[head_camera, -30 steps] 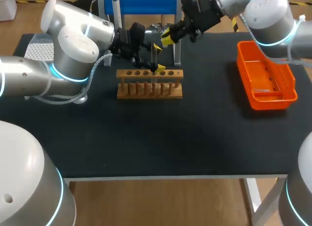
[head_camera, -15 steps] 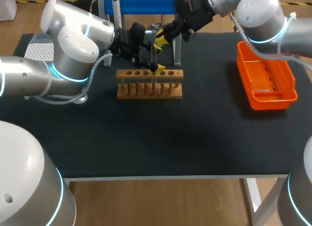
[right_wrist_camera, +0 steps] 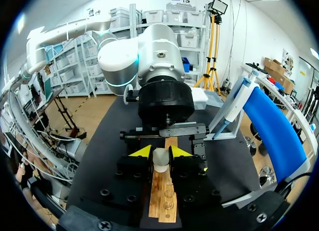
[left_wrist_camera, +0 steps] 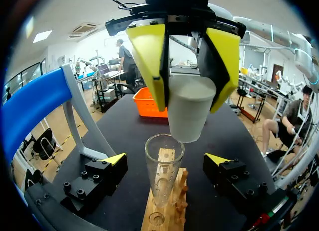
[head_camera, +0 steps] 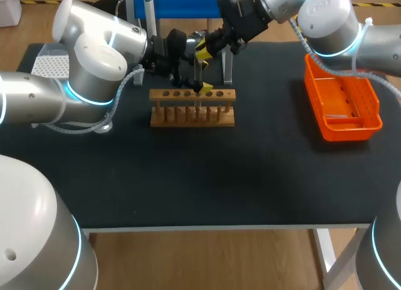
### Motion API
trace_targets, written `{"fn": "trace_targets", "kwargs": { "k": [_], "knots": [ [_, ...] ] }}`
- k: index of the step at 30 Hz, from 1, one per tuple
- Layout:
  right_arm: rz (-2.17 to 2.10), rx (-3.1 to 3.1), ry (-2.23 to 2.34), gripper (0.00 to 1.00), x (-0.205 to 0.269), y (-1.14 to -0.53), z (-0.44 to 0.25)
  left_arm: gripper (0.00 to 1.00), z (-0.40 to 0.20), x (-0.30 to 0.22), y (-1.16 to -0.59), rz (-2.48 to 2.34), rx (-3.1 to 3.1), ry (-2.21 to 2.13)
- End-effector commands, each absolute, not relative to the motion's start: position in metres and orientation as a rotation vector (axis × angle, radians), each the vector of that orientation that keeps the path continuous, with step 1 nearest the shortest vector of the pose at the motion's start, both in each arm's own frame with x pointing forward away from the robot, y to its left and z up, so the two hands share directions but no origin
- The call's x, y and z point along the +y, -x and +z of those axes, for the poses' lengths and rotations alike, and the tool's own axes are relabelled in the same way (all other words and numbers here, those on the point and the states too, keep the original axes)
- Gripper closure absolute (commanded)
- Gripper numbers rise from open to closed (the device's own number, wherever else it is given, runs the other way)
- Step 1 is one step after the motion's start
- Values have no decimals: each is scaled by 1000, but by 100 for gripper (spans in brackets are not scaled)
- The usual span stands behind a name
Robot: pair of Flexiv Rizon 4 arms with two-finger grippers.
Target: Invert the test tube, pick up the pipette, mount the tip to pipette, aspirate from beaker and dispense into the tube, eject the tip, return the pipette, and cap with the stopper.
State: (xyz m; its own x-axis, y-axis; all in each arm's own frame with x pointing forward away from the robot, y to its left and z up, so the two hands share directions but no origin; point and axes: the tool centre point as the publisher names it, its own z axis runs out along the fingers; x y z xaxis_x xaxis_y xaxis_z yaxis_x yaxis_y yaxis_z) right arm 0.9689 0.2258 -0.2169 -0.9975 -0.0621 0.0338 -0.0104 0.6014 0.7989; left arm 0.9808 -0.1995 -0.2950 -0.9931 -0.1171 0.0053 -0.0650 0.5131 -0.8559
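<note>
A clear test tube (left_wrist_camera: 163,158) stands upright in the wooden rack (head_camera: 192,108), mouth up. My left gripper (left_wrist_camera: 166,161) is open, with one yellow-tipped finger on each side of the tube and neither touching it. My right gripper (left_wrist_camera: 189,102) is shut on a white stopper (left_wrist_camera: 185,114), which hangs just above the tube's mouth, slightly to one side. In the right wrist view the stopper (right_wrist_camera: 160,163) sits between the yellow tips of my right gripper (right_wrist_camera: 160,152), over the rack (right_wrist_camera: 163,203). The pipette (right_wrist_camera: 230,109) hangs on the blue stand (head_camera: 182,5).
An orange tray (head_camera: 369,108) lies at the table's right. A white tip box (head_camera: 50,64) sits at the far left, behind my left arm. The stand's upright legs (head_camera: 228,64) are close behind the rack. My left arm's wrist (right_wrist_camera: 160,56) faces the right gripper across the rack.
My right arm has carried the stopper a little leftward and down, closer to the tube in the rack. The left arm and its open gripper have stayed put.
</note>
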Motion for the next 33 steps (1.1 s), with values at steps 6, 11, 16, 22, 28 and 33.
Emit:
{"fn": "trace_targets", "kwargs": {
  "k": [6, 11, 16, 22, 28, 33],
  "knots": [
    [-1358, -2759, -57, 100, 229, -971, -225, 0, -294, -199, -982, -1515, 2692, 160],
    [-1349, -2761, -53, 100, 230, -971, -227, 0, -294, -199, -982, -1515, 2692, 160],
    [-1358, -2762, -54, 100, 230, -972, -225, 0, -294, -199, -982, -1515, 2692, 160],
    [-1371, -2763, -53, 100, 229, -974, -221, 0, -294, -199, -982, -1515, 2692, 160],
    [-1375, -2765, -54, 100, 228, -974, -220, 0, -294, -199, -982, -1515, 2692, 160],
    [-1377, -2764, -55, 100, 229, -975, -220, 0, -294, -199, -982, -1515, 2692, 160]
  ]
}}
